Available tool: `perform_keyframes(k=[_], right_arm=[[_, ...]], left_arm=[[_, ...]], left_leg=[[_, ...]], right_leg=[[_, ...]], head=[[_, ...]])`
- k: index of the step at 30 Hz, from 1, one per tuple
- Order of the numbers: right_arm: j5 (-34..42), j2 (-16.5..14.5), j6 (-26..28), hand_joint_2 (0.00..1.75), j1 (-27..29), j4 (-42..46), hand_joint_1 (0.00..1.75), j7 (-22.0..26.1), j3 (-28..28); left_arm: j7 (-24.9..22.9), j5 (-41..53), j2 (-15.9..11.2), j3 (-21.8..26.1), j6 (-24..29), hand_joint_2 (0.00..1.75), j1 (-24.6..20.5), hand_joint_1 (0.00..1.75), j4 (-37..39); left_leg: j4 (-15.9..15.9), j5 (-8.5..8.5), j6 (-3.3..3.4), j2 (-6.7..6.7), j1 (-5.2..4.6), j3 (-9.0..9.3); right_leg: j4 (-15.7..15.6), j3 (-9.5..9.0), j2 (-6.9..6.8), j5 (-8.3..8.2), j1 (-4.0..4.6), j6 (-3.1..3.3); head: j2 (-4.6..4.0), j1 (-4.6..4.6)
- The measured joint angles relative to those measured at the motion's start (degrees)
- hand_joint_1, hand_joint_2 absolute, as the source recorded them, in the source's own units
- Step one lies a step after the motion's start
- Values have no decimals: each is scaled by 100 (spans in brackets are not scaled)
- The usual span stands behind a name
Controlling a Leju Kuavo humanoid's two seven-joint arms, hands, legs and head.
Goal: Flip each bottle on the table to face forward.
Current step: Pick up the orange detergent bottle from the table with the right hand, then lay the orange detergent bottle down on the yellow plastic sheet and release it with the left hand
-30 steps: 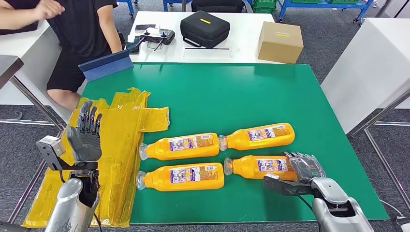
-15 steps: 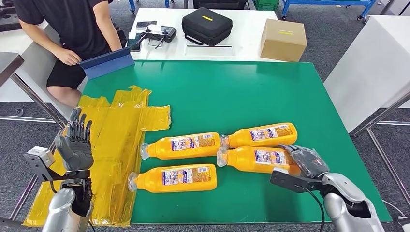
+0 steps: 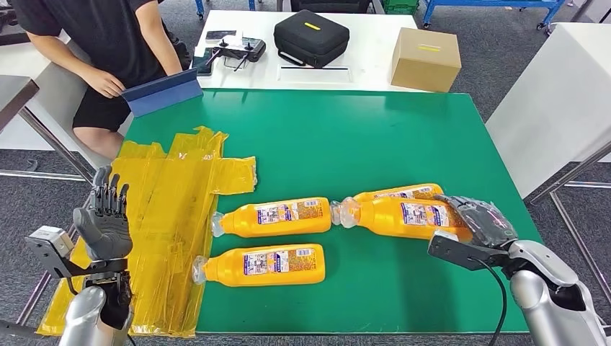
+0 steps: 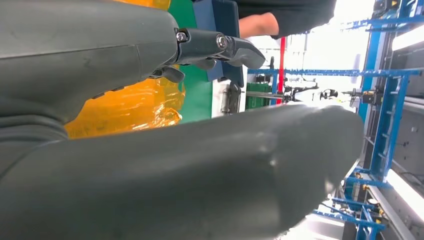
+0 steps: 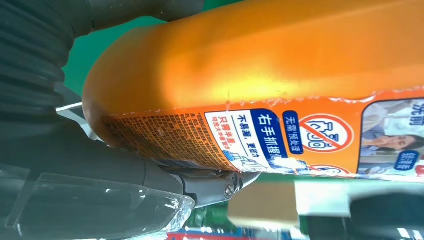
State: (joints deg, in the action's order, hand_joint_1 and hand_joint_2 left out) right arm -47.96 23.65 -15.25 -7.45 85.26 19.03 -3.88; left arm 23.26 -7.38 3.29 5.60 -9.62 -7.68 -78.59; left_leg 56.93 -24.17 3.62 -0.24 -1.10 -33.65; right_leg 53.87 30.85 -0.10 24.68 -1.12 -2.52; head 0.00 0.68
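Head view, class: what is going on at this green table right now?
A humanoid robot is working through four orange bottles. Its right hand grips the base of one bottle, which now is lifted above the table, partly hiding a second bottle behind it. Two more bottles lie on the green table to the left. The left hand is raised, fingers apart, over the yellow sheet, holding nothing. A seated person is at the far corner.
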Motion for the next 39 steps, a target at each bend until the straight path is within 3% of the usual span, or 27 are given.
perform_keyframes(k=[6, 19, 23, 34, 38, 39], right_arm=[[247, -345, 172, 175, -442, -14, 175, 166, 98], [959, -1934, 598, 175, -2123, -754, 175, -6, 1182], [1139, -2138, 670, 175, -2315, -983, 175, -14, 1410], [1457, -2327, 739, 175, -2575, -1347, 175, -51, 1625], [1959, -2998, 1095, 175, -3061, -2564, 175, -231, 2271], [1989, -3112, 1117, 175, -3086, -2760, 175, -250, 2376]], left_arm=[[24, 44, 37, 3, 22, 0, 13, 0, 0], [120, 116, 239, -655, 94, 0, -619, 0, 645], [169, 27, 279, -819, 105, 0, -699, 0, 799], [199, -105, 302, -959, 80, 0, -847, 0, 930], [49, -181, 417, -1360, 185, 175, -1007, 0, 1020], [26, -178, 431, -1424, 194, 175, -1007, 0, 1020]], left_leg=[[-1, 8, -1, 4, 1, -7], [1, 29, -10, 0, 2, -18], [2, 30, -10, -7, 1, -27], [2, 30, -10, -4, 1, -32], [2, 31, -10, -4, 3, -33], [2, 31, -10, -5, 3, -35]], right_leg=[[12, 8, 3, -1, 1, 0], [31, 31, -3, -4, 0, -1], [32, 33, -11, -4, -1, -1], [32, 37, -9, -4, -3, -1], [34, 42, -10, -4, -2, -1], [34, 44, -10, -4, -2, -1]], head=[[0, 0], [0, 0], [0, 1], [1, 0], [0, 0], [0, 0]])
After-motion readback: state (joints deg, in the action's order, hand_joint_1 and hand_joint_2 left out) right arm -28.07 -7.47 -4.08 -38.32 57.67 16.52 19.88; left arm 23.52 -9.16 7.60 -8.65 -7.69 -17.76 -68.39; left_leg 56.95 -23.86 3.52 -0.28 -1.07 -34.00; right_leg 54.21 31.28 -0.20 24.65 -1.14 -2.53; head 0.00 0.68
